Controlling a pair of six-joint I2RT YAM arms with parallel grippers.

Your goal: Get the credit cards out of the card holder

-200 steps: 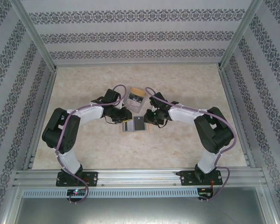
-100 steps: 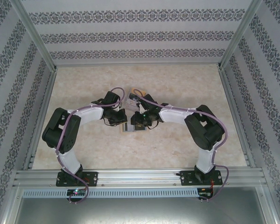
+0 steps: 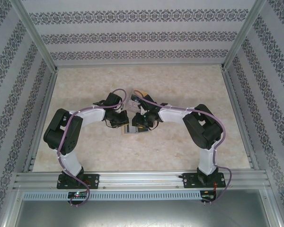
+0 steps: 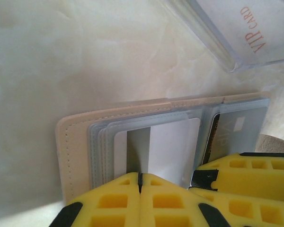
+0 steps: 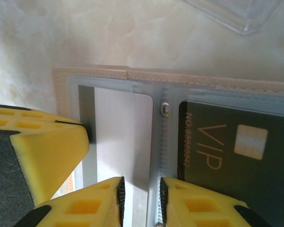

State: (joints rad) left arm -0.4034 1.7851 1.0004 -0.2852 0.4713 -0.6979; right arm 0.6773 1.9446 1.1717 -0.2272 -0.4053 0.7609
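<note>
L gripper [image 4: 139,177] fingers were pressed tight together at near edge of card holder [image 4: 78,137], tips over a grey sleeve w/ white card [image 4: 173,146] inside; whether they pinched anything, can't tell. R gripper [image 5: 139,191] was slightly spread, tips astride holder's riveted centre spine, just beside L's yellow finger. Holder lay open and flat approx middle of table [image 4: 61,56], tan stitched border showing; both arms covered much of it from above. Next sleeve held dark card [image 5: 227,151], gold print "VIP", "NO." + run of 8s. Beyond holder, twd table's far edge, clear case [image 4: 246,33]; card inside read "VIP CARD".
</note>
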